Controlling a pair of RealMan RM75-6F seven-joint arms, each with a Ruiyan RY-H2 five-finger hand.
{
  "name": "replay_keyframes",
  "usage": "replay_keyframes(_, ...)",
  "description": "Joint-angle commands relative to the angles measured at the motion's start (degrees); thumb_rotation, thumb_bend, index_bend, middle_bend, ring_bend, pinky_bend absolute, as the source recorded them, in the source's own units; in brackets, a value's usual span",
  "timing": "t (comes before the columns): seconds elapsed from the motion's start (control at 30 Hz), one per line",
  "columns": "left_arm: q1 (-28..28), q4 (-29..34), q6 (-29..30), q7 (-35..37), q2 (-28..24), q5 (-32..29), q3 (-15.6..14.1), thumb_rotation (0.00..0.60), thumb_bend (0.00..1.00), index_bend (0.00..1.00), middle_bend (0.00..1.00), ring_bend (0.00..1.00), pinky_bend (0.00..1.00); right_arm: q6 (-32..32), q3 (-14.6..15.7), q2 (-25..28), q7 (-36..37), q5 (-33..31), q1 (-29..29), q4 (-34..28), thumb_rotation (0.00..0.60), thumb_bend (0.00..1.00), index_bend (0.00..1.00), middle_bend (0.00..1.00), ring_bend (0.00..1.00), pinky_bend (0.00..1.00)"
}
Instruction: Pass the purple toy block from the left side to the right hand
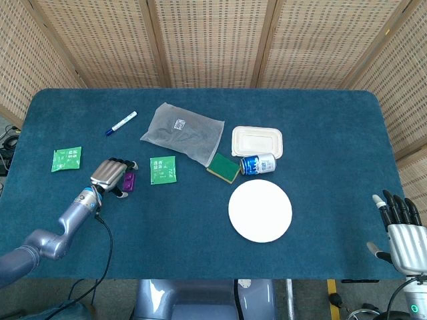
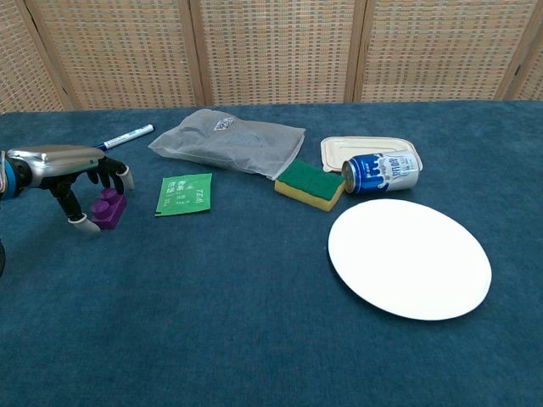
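Lowered: L hand (image 2: 72, 170) around purple block (image 2: 109, 209).

Green sachet (image 2: 184, 193) beside the purple block: white print including the letters "TEA", seen sideways in the chest view; remaining print too small to read.
Second green sachet (image 1: 67, 159): white print, illegible.
Blue can (image 2: 380, 172): white lettering, illegible.
Clear bag (image 1: 181, 133): small white label with a square code, unreadable.
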State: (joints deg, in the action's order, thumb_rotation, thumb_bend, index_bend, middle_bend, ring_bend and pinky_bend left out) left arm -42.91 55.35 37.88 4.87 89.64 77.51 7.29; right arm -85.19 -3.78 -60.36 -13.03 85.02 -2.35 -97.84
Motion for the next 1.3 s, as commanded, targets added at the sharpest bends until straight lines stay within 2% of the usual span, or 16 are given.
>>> replay_keyframes(0.03, -0.1, 0.2, 0.6, -1.3, 0.3, -0.9, 0.3, 0.6, 0.13, 0.32, 0.39, 0.35, 0.27, 0.1, 0.0, 0.0, 0.2, -0.1, -0.1, 0.0, 0.6, 0.0, 0.08, 0.0, 0.0, 0.0)
replay_keyframes(0.47, 0.5, 4.1, 2.3, -3.6, -1.8, -3.2, 0.5, 0.6, 0.16, 0.37, 0.44, 0.4, 0.31, 0.2, 0.2, 0.4, 1.3, 0.0, -0.2, -0.1, 0.6, 0.0, 0.08, 0.0, 0.0, 0.0)
replay_keyframes(0.6, 1.0, 9.6, 5.3, -2.4, -4.8, -1.9, 0.9, 0.6, 0.16, 0.36, 0.44, 0.4, 0.31, 0.1, 0.2, 0.7, 1.8, 0.0, -0.1, -0.3, 0.6, 0.0, 0.08, 0.0, 0.0, 0.0)
replay_keyframes(0.83, 0.5, 20.4, 8.8, -4.6, -7.8, 0.2, 1.4, 0.6, 0.18, 0.36, 0.44, 0.39, 0.31, 0.2, 0.3, 1.0, 2.2, 0.0, -0.2, -0.5, 0.6, 0.0, 0.08, 0.0, 0.0, 0.0)
replay_keyframes(1.0, -2.4, 25.1, 6.0, -9.8, -6.3, -2.9, 2.3, 0.6, 0.18, 0.35, 0.43, 0.39, 0.31, 0.1, 0.5, 1.1, 2.5, 0.4, -0.1, -0.5, 0.6, 0.0, 0.09, 0.0, 0.0, 0.0)
replay_keyframes(1.3, -8.2, 24.8, 2.5, -19.9, 1.7, -10.8, 3.3, 0.6, 0.18, 0.36, 0.43, 0.39, 0.31, 0.7, 0.2, 1.6, 3.9, -0.6, -0.4, -0.2, 0.6, 0.0, 0.09, 0.0, 0.0, 0.0)
